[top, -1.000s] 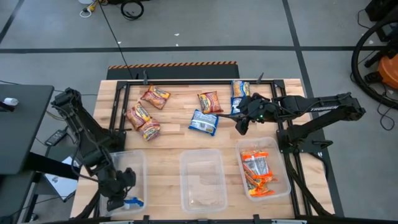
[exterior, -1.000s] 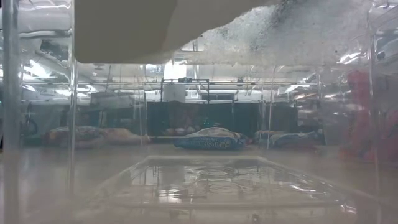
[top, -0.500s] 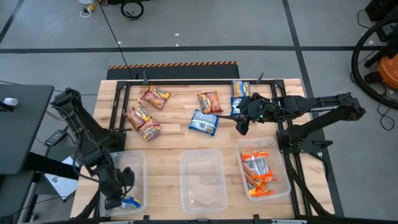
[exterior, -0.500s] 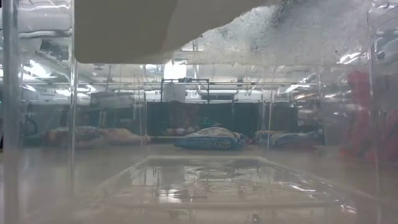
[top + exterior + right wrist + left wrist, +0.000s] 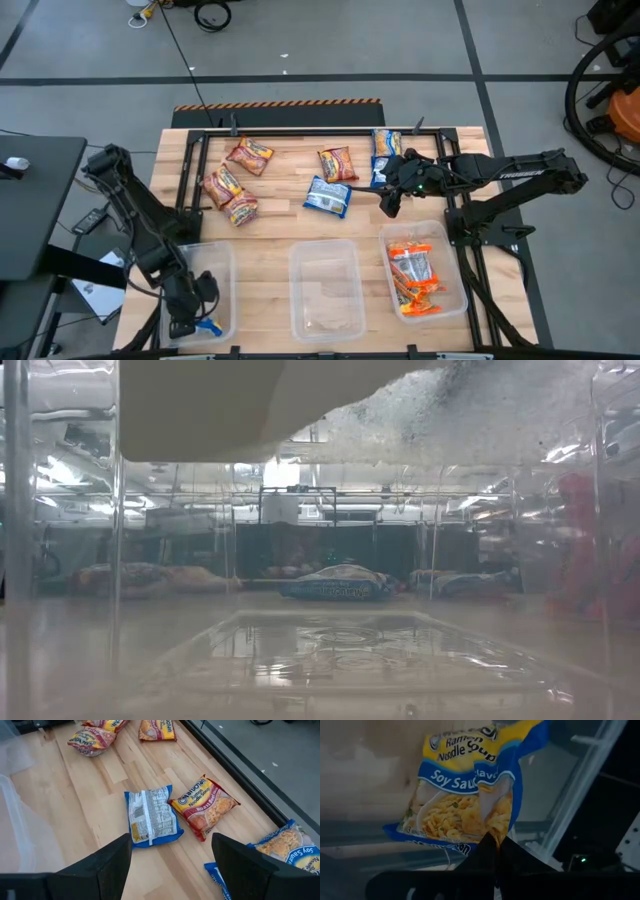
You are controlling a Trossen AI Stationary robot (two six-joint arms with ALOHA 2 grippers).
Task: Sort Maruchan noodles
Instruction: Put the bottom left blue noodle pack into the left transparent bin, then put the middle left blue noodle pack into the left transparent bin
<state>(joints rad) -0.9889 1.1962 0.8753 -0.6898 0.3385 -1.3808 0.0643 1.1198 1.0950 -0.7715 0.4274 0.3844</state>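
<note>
I am mid-delivery with my left gripper, which sits low over the left bin at the lower left of the high view. Its fingers are pinched fully together on the edge of a blue soy sauce packet, which in the left wrist view hangs just past the fingertips. In the high view only a blue sliver of that packet shows beside the gripper, so I judge, without being sure, that it is already inside the bin walls. The next move, as I read it, is to let go so the packet drops flat, then lift clear of the rim.

My right gripper hovers near the upper middle of the table with its fingers spread wide and nothing between them. In the right wrist view a face-down blue packet lies on the wood ahead of the fingers, touching a roast beef packet beside it. Three dark red packets wait at the upper left of the table; the right bin already holds orange ones, and the middle bin stands between.
</note>
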